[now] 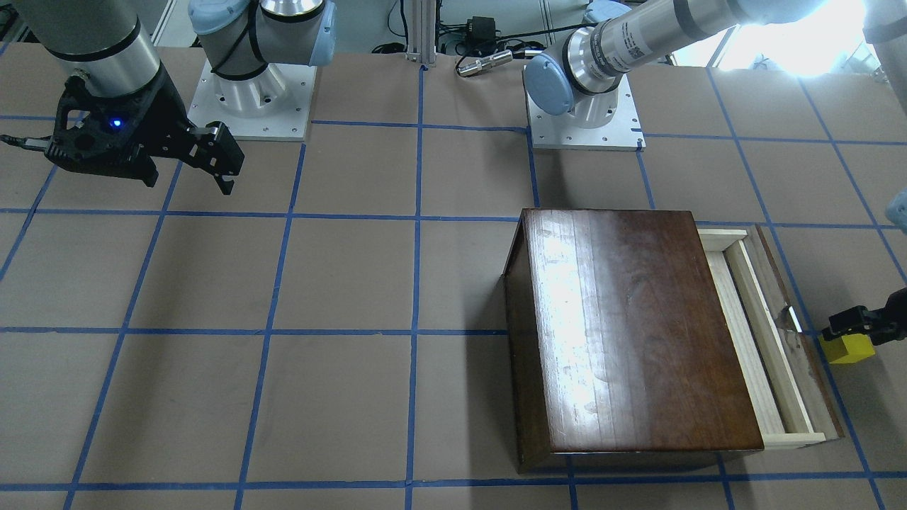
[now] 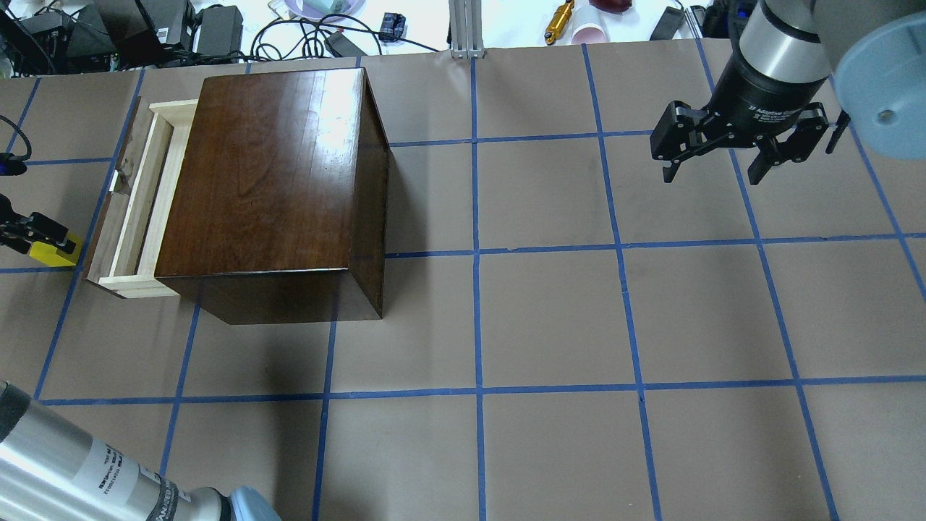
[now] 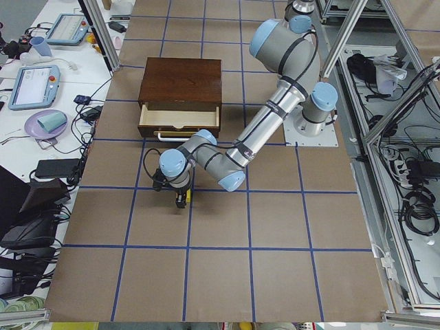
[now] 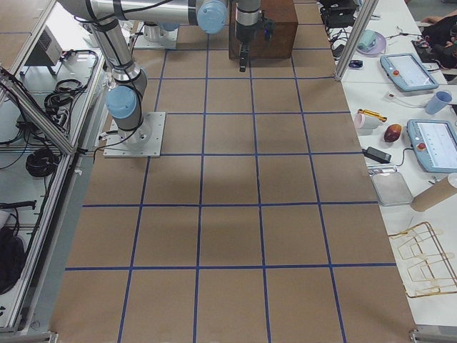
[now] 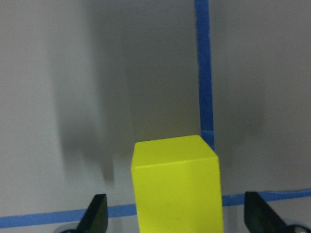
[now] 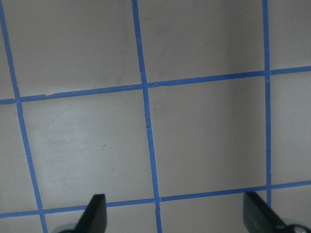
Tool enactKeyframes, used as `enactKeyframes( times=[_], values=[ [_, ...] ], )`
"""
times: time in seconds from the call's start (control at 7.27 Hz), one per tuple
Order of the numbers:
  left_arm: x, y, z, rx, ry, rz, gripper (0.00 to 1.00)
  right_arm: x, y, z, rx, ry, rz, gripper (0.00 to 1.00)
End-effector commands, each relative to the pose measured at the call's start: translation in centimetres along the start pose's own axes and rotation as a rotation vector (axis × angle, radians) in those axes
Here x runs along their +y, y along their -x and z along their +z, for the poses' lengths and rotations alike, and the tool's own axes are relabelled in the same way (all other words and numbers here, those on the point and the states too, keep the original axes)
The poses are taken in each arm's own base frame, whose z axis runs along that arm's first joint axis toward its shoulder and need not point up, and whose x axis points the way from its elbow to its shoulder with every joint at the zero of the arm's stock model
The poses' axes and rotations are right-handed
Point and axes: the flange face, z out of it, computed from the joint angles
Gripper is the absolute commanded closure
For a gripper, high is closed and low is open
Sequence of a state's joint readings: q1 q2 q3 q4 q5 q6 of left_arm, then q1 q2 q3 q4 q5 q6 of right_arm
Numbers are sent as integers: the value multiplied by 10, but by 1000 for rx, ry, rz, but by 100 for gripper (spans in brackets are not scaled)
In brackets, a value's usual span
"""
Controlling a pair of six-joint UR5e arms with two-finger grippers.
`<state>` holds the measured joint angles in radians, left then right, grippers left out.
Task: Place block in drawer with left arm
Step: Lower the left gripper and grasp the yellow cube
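The yellow block [image 5: 176, 187] rests on the table where two blue tape lines cross. My left gripper [image 5: 177, 219] is open and straddles it, with a gap showing on each side between block and fingers. In the front view the block [image 1: 850, 348] lies just beyond the drawer's dark front panel, under the left gripper [image 1: 849, 331]. The drawer [image 1: 751, 340] is pulled partway out of the dark-brown box [image 1: 638, 326], and its pale-wood inside holds nothing. In the overhead view the block [image 2: 53, 250] sits left of the drawer [image 2: 137, 210]. My right gripper [image 2: 712, 170] hangs open above bare table, far from the box.
Both arm bases [image 1: 251, 99] [image 1: 584, 127] are bolted at the robot's edge of the table. Cables, power bricks and small items [image 2: 181, 29] lie beyond the table's far edge. The drawer's metal handle [image 1: 790, 319] points toward the block.
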<state>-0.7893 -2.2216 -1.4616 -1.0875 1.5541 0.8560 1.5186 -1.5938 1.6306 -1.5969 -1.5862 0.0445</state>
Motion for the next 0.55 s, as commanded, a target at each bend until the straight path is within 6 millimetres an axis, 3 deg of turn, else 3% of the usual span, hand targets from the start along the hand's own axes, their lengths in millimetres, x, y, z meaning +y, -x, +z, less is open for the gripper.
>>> enactKeyframes(
  times=[0.0, 0.41],
  values=[
    [0, 0, 8, 6, 5, 1, 0, 0, 0, 0, 1, 0, 0, 0],
    [-1, 1, 9, 2, 0, -1, 0, 0, 0, 0, 2, 0, 0, 0]
  ],
)
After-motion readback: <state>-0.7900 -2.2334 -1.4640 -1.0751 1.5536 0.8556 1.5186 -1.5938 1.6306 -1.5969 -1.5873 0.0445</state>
